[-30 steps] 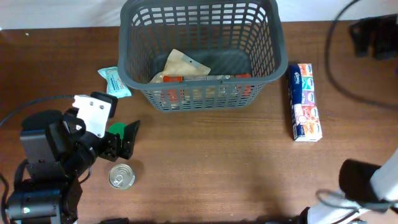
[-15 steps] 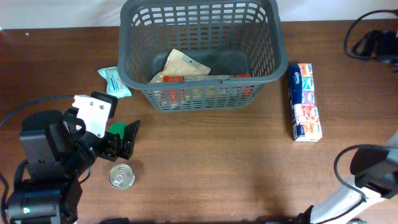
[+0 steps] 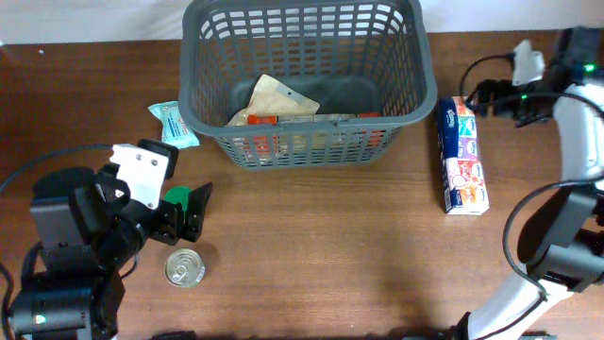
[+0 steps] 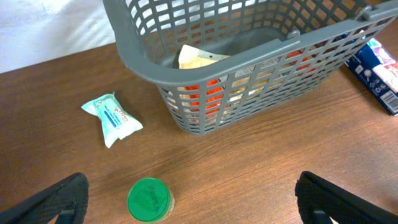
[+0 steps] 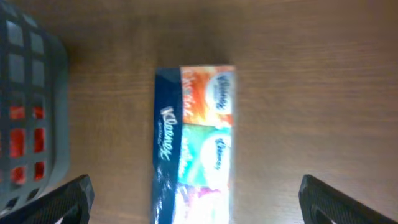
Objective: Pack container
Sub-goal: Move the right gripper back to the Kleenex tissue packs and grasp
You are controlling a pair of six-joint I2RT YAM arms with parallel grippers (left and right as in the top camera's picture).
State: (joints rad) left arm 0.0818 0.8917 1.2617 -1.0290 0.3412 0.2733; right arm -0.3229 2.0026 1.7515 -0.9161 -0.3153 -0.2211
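The long blue tissue pack (image 3: 461, 156) points 12 to 6 o'clock, just under the wide-apart right gripper (image 5: 199, 208). The big grey plastic basket (image 3: 427, 76) sits at its 9 o'clock.

The left arm (image 3: 71, 236) is showing a blocky black housing, with a white plate (image 3: 142, 175) sitting behind the black left gripper (image 3: 185, 213). A green light (image 3: 38, 321) is glowing at its base, and a black cable (image 3: 47, 157) is arcing off it. The right arm (image 3: 578, 123) is wearing white shells between black joints, with a thin black cable (image 3: 507, 236) looping beside it. In the wrist views, the left fingertips (image 4: 62, 199) and the right fingertips (image 5: 68, 196) are appearing as matte black wedges.
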